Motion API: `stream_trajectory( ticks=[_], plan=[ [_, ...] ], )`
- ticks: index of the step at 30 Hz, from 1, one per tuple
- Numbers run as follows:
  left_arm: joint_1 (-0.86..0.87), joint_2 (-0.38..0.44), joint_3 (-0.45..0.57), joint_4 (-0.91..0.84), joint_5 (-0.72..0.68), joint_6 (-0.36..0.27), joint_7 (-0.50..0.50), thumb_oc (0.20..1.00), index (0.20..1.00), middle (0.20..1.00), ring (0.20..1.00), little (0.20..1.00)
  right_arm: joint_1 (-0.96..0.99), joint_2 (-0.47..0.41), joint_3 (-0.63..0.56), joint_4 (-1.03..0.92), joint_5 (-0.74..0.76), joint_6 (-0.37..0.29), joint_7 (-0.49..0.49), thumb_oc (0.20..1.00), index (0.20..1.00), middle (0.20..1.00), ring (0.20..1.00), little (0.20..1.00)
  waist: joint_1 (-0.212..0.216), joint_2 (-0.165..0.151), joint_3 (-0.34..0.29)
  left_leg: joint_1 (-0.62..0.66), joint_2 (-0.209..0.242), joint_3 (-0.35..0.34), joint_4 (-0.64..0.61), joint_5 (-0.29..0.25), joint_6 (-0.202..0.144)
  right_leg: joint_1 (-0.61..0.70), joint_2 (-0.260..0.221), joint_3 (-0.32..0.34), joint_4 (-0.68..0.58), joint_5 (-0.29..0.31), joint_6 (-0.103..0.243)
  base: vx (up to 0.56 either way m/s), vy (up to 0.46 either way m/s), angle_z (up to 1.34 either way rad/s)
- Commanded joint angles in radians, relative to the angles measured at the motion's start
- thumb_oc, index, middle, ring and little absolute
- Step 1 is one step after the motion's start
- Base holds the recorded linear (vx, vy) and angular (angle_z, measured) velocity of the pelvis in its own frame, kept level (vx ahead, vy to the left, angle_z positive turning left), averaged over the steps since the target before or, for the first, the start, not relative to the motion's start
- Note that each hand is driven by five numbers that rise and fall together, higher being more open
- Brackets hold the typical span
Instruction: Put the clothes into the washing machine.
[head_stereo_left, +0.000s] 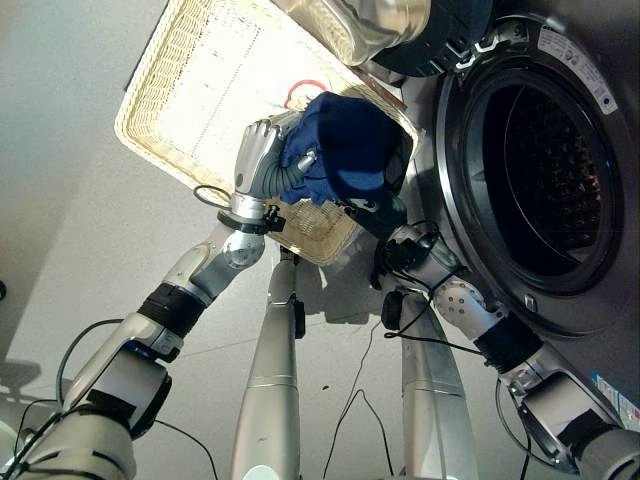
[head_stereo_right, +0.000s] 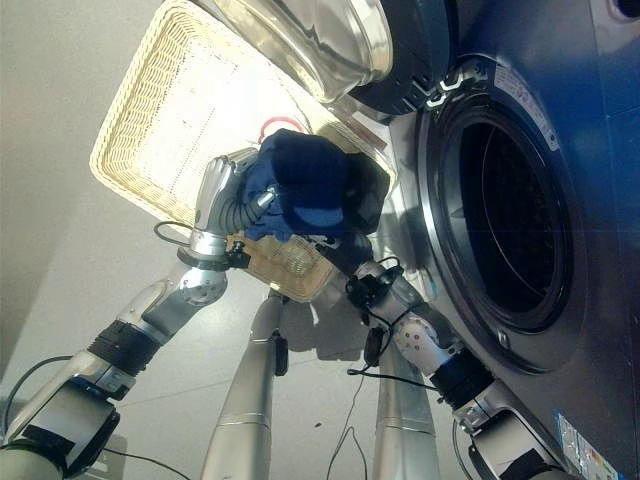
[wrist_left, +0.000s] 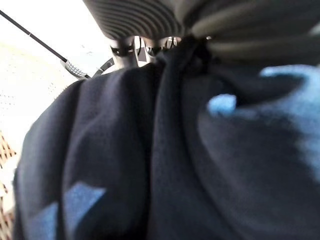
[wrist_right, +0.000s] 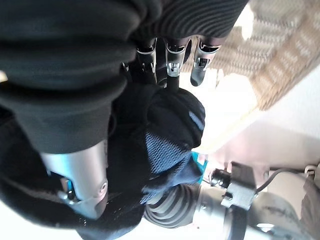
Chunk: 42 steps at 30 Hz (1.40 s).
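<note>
In the upper left of the left eye view a pale wicker basket is seen lying on the grey floor. Just right of its near corner, at the frame's centre, a bundle of dark blue clothes is held up above the basket's edge. The left hand is pressed against the bundle's left side, with fingers curled into the cloth (dark folds lie right against its fingers in the left wrist view). The right hand is tucked beneath the bundle's lower right, its thumb and fingers spread open against the fabric. At the right of the frame the washing machine stands with its door swung open and the drum exposed.
</note>
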<state>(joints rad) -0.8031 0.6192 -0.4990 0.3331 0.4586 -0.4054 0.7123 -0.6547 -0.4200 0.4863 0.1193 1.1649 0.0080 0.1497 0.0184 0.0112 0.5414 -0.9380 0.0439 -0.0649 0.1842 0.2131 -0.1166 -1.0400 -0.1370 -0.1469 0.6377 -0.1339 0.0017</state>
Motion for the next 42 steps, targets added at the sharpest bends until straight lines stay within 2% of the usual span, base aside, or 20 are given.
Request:
stream_trajectory(
  ticks=[1,5,14,17,18,19,20,27,31,32,33,34,37,42],
  plan=[
    [-0.044,-0.01,-0.028,-0.092,0.066,-0.038,-0.012,0.2,0.2,0.2,0.2,0.2,-0.003,0.026,0.018,-0.114,0.064,0.004,0.04,1.0,1.0,1.0,1.0,1.0,0.019,-0.009,-0.021,-0.008,-0.065,0.011,0.128,-0.124,0.021,0.056,0.023,-0.019,-0.245,0.197,0.132,0.01,-0.004,0.05],
    [-0.068,0.01,-0.064,-0.097,0.084,-0.026,-0.04,0.2,0.2,0.2,0.2,0.2,-0.013,0.022,0.017,-0.118,0.133,-0.003,0.051,1.0,1.0,1.0,1.0,1.0,0.019,-0.009,-0.021,-0.007,-0.065,0.016,0.128,-0.123,0.022,0.056,0.018,-0.023,-0.247,0.204,0.135,0.01,-0.002,0.02],
    [-0.103,0.043,-0.126,-0.094,0.118,-0.004,-0.077,0.2,0.2,0.2,0.2,0.2,-0.018,0.019,-0.003,-0.115,0.293,-0.071,0.102,1.0,1.0,1.0,1.0,1.0,0.015,-0.005,-0.021,-0.003,-0.062,0.026,0.122,-0.122,0.022,0.055,0.012,-0.025,-0.258,0.216,0.141,0.0,0.0,0.0],
    [-0.106,0.052,-0.138,-0.097,0.111,-0.009,-0.095,0.2,0.2,0.2,0.2,0.2,-0.018,0.016,-0.009,-0.115,0.303,-0.105,0.099,1.0,1.0,1.0,1.0,1.0,0.015,-0.005,-0.021,-0.002,-0.064,0.027,0.123,-0.123,0.024,0.054,0.011,-0.026,-0.258,0.221,0.142,0.0,0.0,0.0],
    [-0.106,0.054,-0.14,-0.097,0.107,-0.012,-0.101,0.2,0.2,0.2,0.2,0.2,-0.018,0.015,-0.012,-0.116,0.303,-0.116,0.099,0.881,0.881,0.881,0.881,0.881,0.015,-0.005,-0.021,-0.002,-0.064,0.027,0.122,-0.123,0.024,0.053,0.011,-0.026,-0.258,0.222,0.142,0.0,0.0,0.0],
    [-0.102,0.055,-0.142,-0.097,0.106,-0.017,-0.098,0.2,0.2,0.2,0.2,0.2,-0.017,0.013,-0.015,-0.117,0.3,-0.128,0.097,0.504,0.504,0.504,0.504,0.504,0.014,-0.004,-0.021,-0.002,-0.063,0.029,0.122,-0.123,0.024,0.052,0.01,-0.026,-0.258,0.223,0.143,0.0,0.0,0.0],
    [-0.101,0.056,-0.142,-0.096,0.108,-0.019,-0.098,0.2,0.2,0.2,0.2,0.2,-0.017,0.013,-0.017,-0.115,0.298,-0.134,0.098,0.2,0.2,0.2,0.2,0.2,0.015,-0.004,-0.021,-0.003,-0.063,0.029,0.122,-0.123,0.024,0.052,0.01,-0.027,-0.259,0.223,0.143,0.0,0.0,0.0],
    [-0.092,0.054,-0.147,-0.113,0.107,-0.008,-0.116,0.2,0.2,0.2,0.2,0.2,-0.004,0.011,-0.034,-0.129,0.261,-0.183,0.094,0.2,0.2,0.2,0.2,0.2,0.011,-0.007,-0.021,-0.007,-0.061,0.035,0.118,-0.121,0.024,0.049,0.01,-0.028,-0.264,0.227,0.146,0.0,0.0,0.0],
    [-0.088,0.052,-0.142,-0.114,0.106,0.0,-0.122,0.2,0.2,0.2,0.2,0.2,-0.003,0.012,-0.04,-0.136,0.247,-0.188,0.09,0.2,0.2,0.2,0.2,0.2,0.01,-0.006,-0.021,-0.008,-0.061,0.037,0.116,-0.119,0.024,0.045,0.011,-0.027,-0.263,0.228,0.147,0.0,0.0,0.0],
    [-0.087,0.05,-0.141,-0.113,0.112,0.006,-0.124,0.325,0.325,0.325,0.325,0.325,-0.004,0.013,-0.041,-0.135,0.248,-0.187,0.092,0.2,0.2,0.2,0.2,0.2,0.01,-0.006,-0.021,-0.008,-0.061,0.037,0.115,-0.118,0.024,0.045,0.011,-0.028,-0.263,0.229,0.147,0.0,0.0,0.0],
    [-0.087,0.05,-0.141,-0.113,0.111,0.01,-0.126,0.542,0.542,0.542,0.542,0.542,-0.003,0.015,-0.041,-0.135,0.247,-0.186,0.093,0.2,0.2,0.2,0.2,0.2,0.01,-0.006,-0.021,-0.008,-0.06,0.037,0.115,-0.118,0.024,0.045,0.011,-0.028,-0.264,0.229,0.147,0.0,0.0,0.0],
    [-0.089,0.048,-0.141,-0.114,0.104,0.032,-0.138,1.0,1.0,1.0,1.0,1.0,-0.003,0.018,-0.04,-0.139,0.248,-0.185,0.09,0.2,0.2,0.2,0.2,0.2,0.01,-0.006,-0.021,-0.01,-0.06,0.037,0.114,-0.117,0.024,0.043,0.011,-0.028,-0.264,0.23,0.148,0.0,0.0,0.0],
    [-0.088,0.045,-0.144,-0.108,0.112,0.058,-0.125,1.0,1.0,1.0,1.0,1.0,-0.006,0.02,-0.038,-0.137,0.254,-0.185,0.087,0.2,0.2,0.2,0.2,0.2,0.01,-0.004,-0.021,-0.01,-0.06,0.037,0.112,-0.115,0.024,0.042,0.01,-0.027,-0.265,0.231,0.149,0.0,0.0,0.0],
    [-0.076,0.038,-0.126,-0.095,0.133,0.113,-0.031,1.0,1.0,1.0,1.0,1.0,-0.01,0.025,-0.04,-0.127,0.257,-0.194,0.088,0.2,0.2,0.2,0.2,0.2,0.012,0.0,-0.021,-0.011,-0.062,0.037,0.11,-0.113,0.024,0.041,0.01,-0.028,-0.268,0.233,0.149,0.0,0.0,0.0]
  ],
)
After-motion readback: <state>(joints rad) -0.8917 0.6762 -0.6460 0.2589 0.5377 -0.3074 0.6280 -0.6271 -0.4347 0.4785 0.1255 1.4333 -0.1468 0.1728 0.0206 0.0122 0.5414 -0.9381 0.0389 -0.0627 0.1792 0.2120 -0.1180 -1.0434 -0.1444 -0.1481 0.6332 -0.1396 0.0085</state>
